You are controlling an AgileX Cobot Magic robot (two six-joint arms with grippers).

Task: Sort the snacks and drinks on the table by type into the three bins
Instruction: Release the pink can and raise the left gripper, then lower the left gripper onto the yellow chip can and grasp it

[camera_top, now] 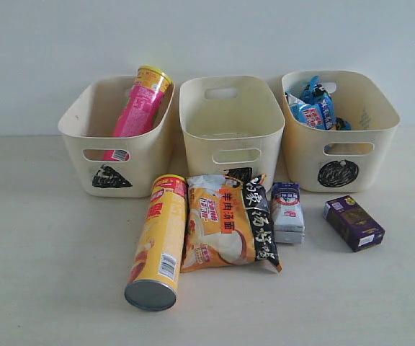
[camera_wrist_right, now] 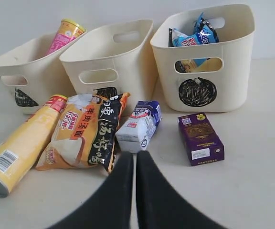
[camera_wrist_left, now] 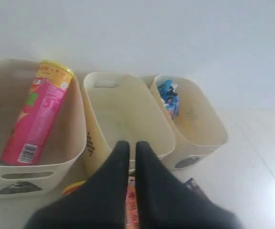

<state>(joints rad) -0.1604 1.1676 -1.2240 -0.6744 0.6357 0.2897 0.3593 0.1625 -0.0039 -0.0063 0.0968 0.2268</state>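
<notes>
The left hand (camera_wrist_left: 132,145) is closed: its two black fingers (camera_wrist_left: 118,162) lie side by side with only a thin slit between them and nothing held. It hangs high, well back from the cream plastic tubs and pointing toward them.

The right hand (camera_wrist_right: 134,155) is likewise closed and grips nothing. It is held above the pale beige bench (camera_top: 49,274), well back from the white-blue small carton (camera_top: 287,210) and pointing toward the tubs. Neither arm shows in the exterior view.

Items on the bench, left to right in the exterior view:
- The yellow tall chip can (camera_top: 158,241) lies on its side, metal base toward the viewer.
- The orange-black noodle packet (camera_top: 225,223) lies flat, directly beside the can.
- The white-blue carton lies just beside the packet's black edge.
- The purple small carton (camera_top: 353,222) lies flat, apart from the white-blue carton.

Tubs in a row behind them:
- The left cream tub (camera_top: 74,126), marked with a black scribbled triangle, holds the pink tall chip can (camera_top: 141,101), which leans tilted with its yellow lid above the rim.
- The middle tub's black mark is partly hidden by the noodle packet.
- The right cream tub (camera_top: 380,122), marked with a black scribbled circle, holds the blue noodle packet (camera_top: 315,108).
</notes>
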